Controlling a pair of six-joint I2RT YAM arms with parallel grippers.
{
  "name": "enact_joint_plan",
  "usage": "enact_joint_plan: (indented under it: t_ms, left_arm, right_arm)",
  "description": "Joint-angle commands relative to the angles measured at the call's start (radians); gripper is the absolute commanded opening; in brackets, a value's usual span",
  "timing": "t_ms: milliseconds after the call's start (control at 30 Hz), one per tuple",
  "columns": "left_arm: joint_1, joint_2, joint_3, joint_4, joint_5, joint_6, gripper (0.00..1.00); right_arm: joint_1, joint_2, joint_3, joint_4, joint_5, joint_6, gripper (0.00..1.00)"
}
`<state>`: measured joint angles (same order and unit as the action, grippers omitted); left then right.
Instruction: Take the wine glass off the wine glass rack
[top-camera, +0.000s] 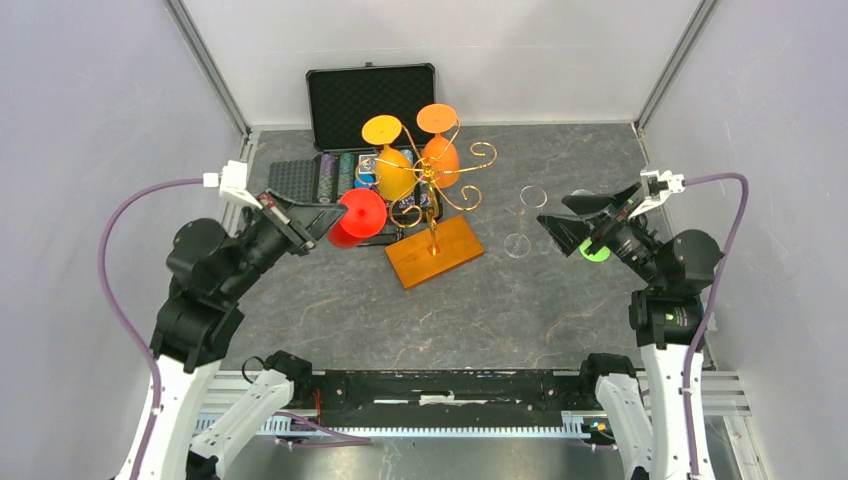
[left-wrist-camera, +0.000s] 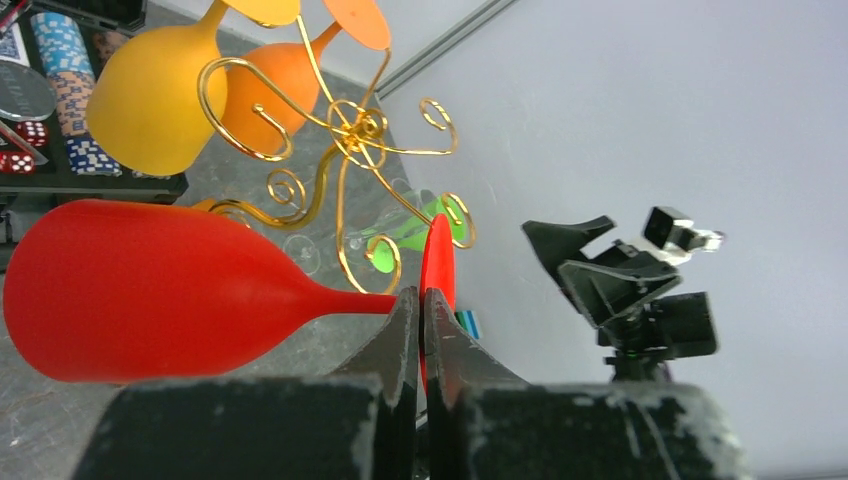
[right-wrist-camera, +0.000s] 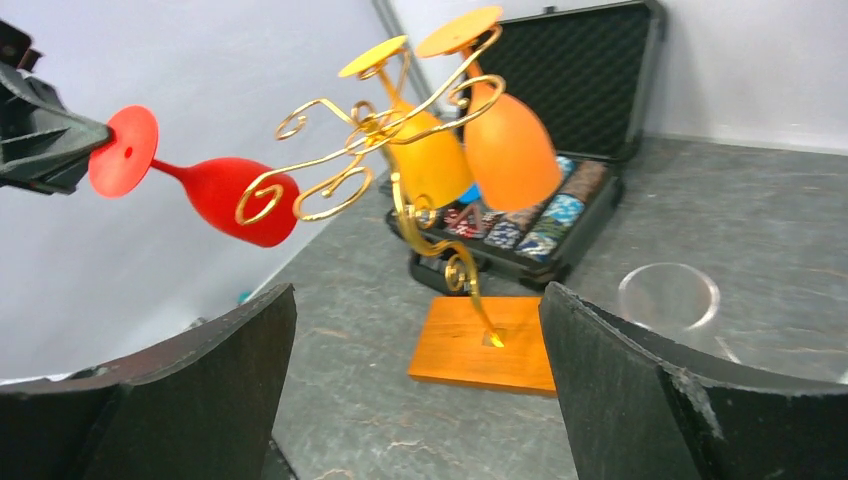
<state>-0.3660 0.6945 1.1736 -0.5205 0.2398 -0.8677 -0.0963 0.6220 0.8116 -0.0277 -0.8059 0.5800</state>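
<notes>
My left jaws are clenched on the flat foot of the smooth red wine glass (left-wrist-camera: 150, 300), hiding part of that foot. The glass lies sideways in the air, off the hooks, just left of the curly gold wire rack (top-camera: 432, 185). My right jaws stand released, empty. A green object (top-camera: 596, 252) under them is mostly hidden.

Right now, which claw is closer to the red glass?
Left. The left gripper is shut on the foot of the red glass; the right gripper hangs open beyond the rack, well apart from it.
</notes>
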Motion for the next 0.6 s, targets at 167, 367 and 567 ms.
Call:
enact_joint_plan:
  t_ms: [167, 367, 567]
  left_arm:
    - [0.004, -0.058, 0.126, 0.026, 0.111, -0.169, 0.02]
    - [0.005, -0.044, 0.188, 0.161, 0.222, -0.298, 0.02]
    - [0.005, 0.003, 0.232, 0.337, 0.293, -0.422, 0.02]
  right_arm:
    - [0.028, -0.085, -0.244, 0.618, -0.077, 0.472, 0.98]
    - [0.123, -0.086, -0.292, 0.800, -0.028, 0.592, 0.98]
    - [0.277, -0.045, -0.304, 1.029, 0.057, 0.668, 0.98]
